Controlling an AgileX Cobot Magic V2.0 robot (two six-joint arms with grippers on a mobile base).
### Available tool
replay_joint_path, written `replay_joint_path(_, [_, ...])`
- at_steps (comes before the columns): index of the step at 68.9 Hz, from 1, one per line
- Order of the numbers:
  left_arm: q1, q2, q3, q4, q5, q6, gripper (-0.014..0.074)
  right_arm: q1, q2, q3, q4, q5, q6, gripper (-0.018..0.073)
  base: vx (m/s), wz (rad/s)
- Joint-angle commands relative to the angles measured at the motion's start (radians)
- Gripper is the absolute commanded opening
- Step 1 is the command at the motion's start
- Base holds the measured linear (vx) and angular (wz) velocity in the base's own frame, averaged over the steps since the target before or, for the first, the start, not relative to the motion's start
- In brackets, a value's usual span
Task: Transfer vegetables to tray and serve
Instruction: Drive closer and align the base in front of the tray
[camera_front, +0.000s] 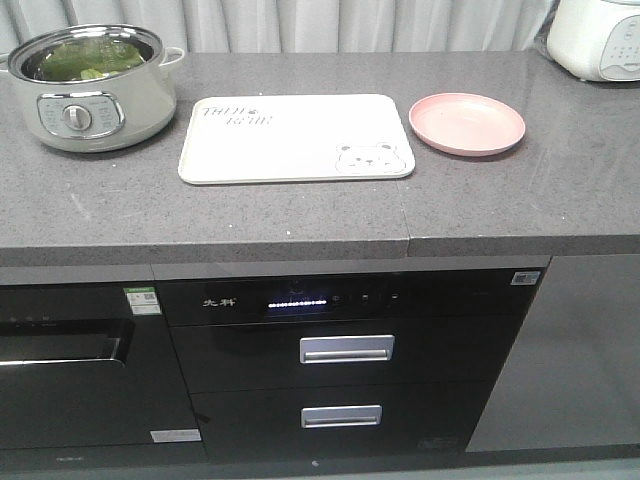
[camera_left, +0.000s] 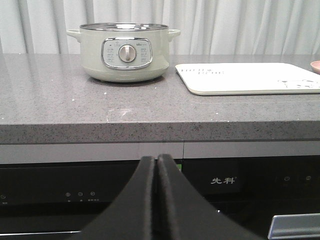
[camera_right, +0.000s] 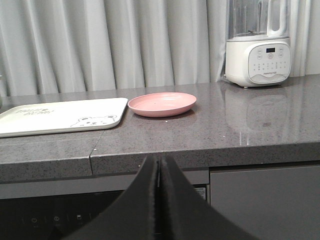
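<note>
Green lettuce leaves (camera_front: 88, 58) lie inside a pale green electric pot (camera_front: 85, 112) at the counter's back left; the pot also shows in the left wrist view (camera_left: 125, 52). The cream-white bear tray (camera_front: 295, 137) lies empty in the middle of the counter; it also shows in the left wrist view (camera_left: 250, 77) and the right wrist view (camera_right: 60, 115). My left gripper (camera_left: 156, 160) is shut and empty, higher than the counter edge in front of the pot. My right gripper (camera_right: 159, 159) is shut and empty, higher than the counter edge in front of the pink plate.
An empty round pink plate (camera_front: 467, 123) sits right of the tray. A white blender (camera_right: 257, 47) stands at the back right. Below the grey counter edge (camera_front: 300, 250) are black appliance fronts with drawer handles (camera_front: 346, 348).
</note>
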Motion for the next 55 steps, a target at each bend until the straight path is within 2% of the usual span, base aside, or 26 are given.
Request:
replay_joint_path(1, [0.001,-0.015,0.027,0.001,-0.076,-0.002,-0.0006,-0.005,-0.005,0.014,-0.003,-0.078,0.0,-0.0003,0.07,0.0])
replay_joint_path(55, [0.001,-0.015,0.027,0.001,-0.076,-0.002,-0.0006,-0.005,-0.005,0.014,-0.003,-0.078,0.0,-0.0003,0.09,-0.01])
